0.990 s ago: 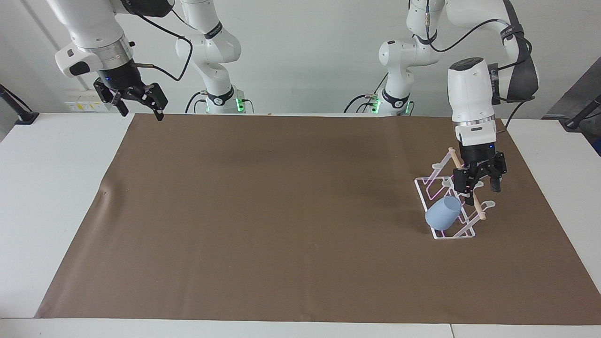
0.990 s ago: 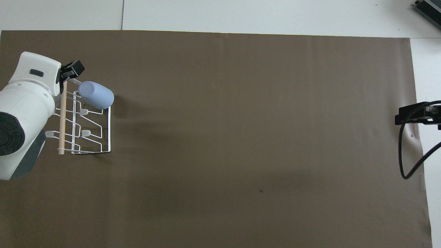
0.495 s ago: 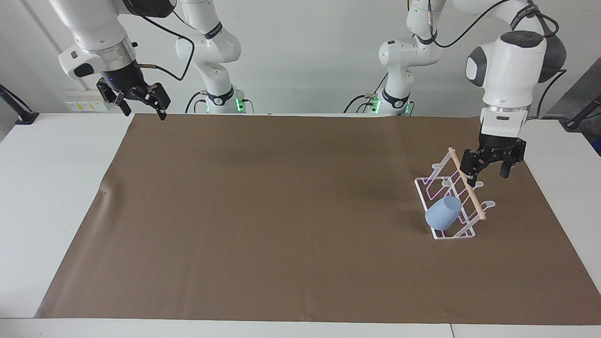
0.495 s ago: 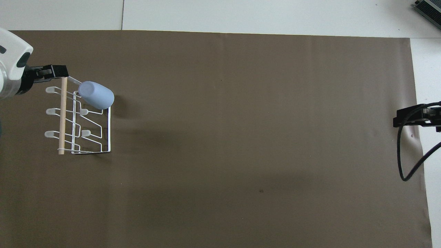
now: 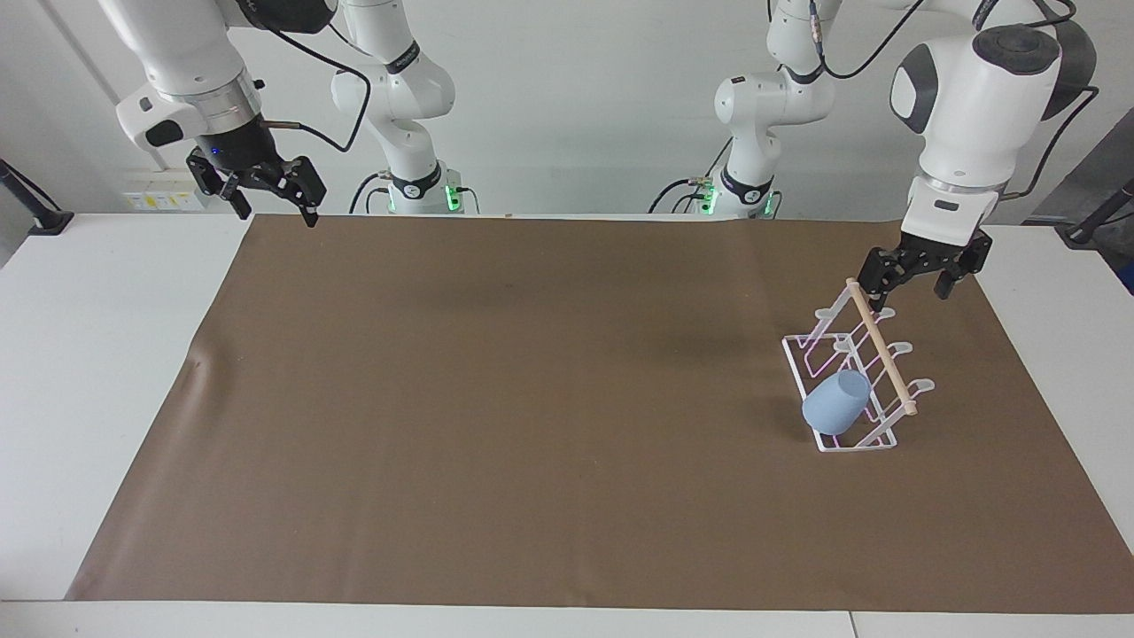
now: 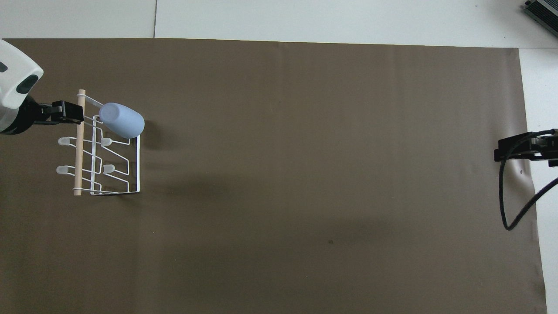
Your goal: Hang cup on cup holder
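Observation:
The light-blue cup (image 5: 835, 403) hangs mouth-down and tilted on a peg of the white wire cup holder (image 5: 819, 341), at the holder's end farther from the robots. It also shows in the overhead view (image 6: 121, 120), on the holder (image 6: 138, 165). My left gripper (image 5: 910, 294) is open and empty, up in the air over the holder's side toward the left arm's end of the table, clear of the wooden dowel (image 5: 879, 347). In the overhead view the left gripper (image 6: 65, 114) shows beside the dowel. My right gripper (image 5: 275, 215) is open and empty and waits over the middle of the mat's edge at the right arm's end.
A brown mat (image 5: 532, 399) covers most of the white table (image 5: 89, 354). The right arm's black cable (image 6: 505, 205) hangs over the mat's edge at that arm's end.
My left gripper has risen off the cup holder and swung toward the left arm's end of the table. The cup stays hanging on its peg. The right gripper has barely shifted.

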`<state>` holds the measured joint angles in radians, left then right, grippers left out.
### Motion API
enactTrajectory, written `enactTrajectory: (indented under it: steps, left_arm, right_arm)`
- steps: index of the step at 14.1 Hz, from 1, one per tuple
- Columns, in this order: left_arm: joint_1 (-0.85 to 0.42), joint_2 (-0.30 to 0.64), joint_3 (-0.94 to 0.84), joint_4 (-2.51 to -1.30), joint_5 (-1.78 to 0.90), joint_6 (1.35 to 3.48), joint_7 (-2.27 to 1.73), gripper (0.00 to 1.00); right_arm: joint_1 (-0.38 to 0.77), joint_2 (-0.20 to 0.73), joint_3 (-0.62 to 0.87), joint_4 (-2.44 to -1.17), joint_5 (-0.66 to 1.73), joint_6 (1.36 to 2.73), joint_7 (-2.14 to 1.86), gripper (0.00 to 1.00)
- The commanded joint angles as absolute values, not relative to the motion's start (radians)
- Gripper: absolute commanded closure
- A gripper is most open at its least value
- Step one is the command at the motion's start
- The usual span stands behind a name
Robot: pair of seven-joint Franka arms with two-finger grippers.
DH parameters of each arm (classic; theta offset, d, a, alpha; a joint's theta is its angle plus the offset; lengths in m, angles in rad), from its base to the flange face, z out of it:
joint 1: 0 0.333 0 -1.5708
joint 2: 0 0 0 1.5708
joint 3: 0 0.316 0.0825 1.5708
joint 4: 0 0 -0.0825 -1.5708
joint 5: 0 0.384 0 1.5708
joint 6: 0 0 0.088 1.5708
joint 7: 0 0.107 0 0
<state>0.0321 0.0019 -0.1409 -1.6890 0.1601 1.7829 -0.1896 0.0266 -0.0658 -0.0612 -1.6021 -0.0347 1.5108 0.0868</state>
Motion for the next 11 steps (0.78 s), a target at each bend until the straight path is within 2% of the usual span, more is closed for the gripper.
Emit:
enactTrajectory:
  steps: [1,7,11]
  left_arm:
    - [0.029,0.006,-0.152,-1.638,0.097,1.686,-0.152,0.00]
    - [0.029,-0.080,-0.152,-1.669,-0.006,1.671,-0.085,0.00]
    - [0.029,-0.112,-0.143,-1.698,-0.008,1.559,-0.066,0.00]
  right_arm:
    - [0.023,-0.080,-0.058,-1.620,-0.044,1.508,0.074,0.00]
    - [0.021,-0.080,-0.058,-1.620,-0.044,1.512,0.074,0.00]
    - [0.018,-0.080,-0.058,-1.620,-0.044,1.514,0.074,0.00]
